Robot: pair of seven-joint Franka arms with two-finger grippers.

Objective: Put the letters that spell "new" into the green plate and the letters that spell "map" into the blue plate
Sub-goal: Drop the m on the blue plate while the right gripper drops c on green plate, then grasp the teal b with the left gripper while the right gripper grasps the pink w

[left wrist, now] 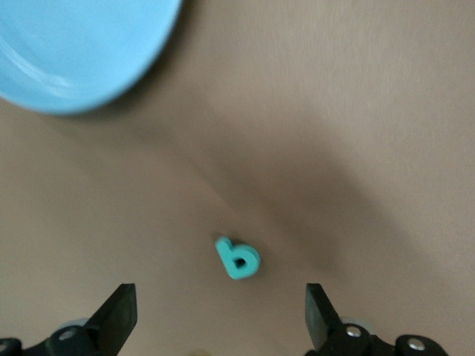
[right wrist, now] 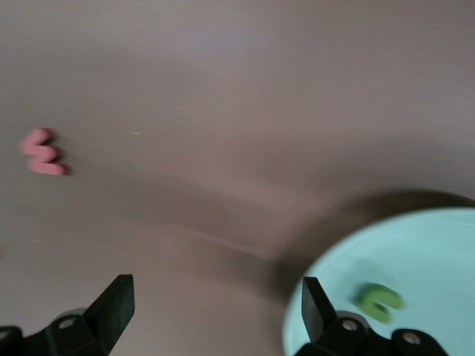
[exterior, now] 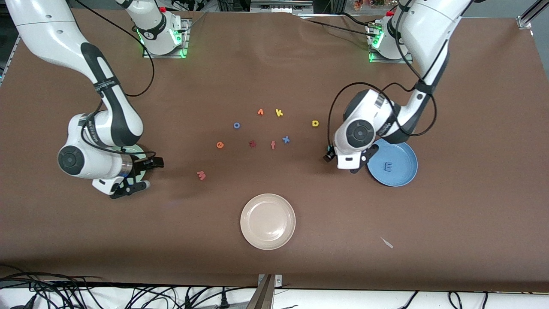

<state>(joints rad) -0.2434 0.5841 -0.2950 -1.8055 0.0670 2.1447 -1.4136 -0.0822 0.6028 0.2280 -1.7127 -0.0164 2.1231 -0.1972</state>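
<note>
**Gaping grippers, letters loose**

Standing open and empty, the left gripper (left wrist: 215, 315) hangs over the teal p (left wrist: 237, 257) on the table beside the blue plate (exterior: 405, 177), which holds the blue m (exterior: 388, 166). The right gripper (right wrist: 215, 311), also open, hangs at the green plate (right wrist: 415, 252), where the n (right wrist: 381, 300) seemingly lies; the w (exterior: 201, 175) stays outside.

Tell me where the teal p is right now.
The teal p lies on the brown table, off the blue plate and beside its rim, under the open left gripper; the front view hides it under that arm.
</note>
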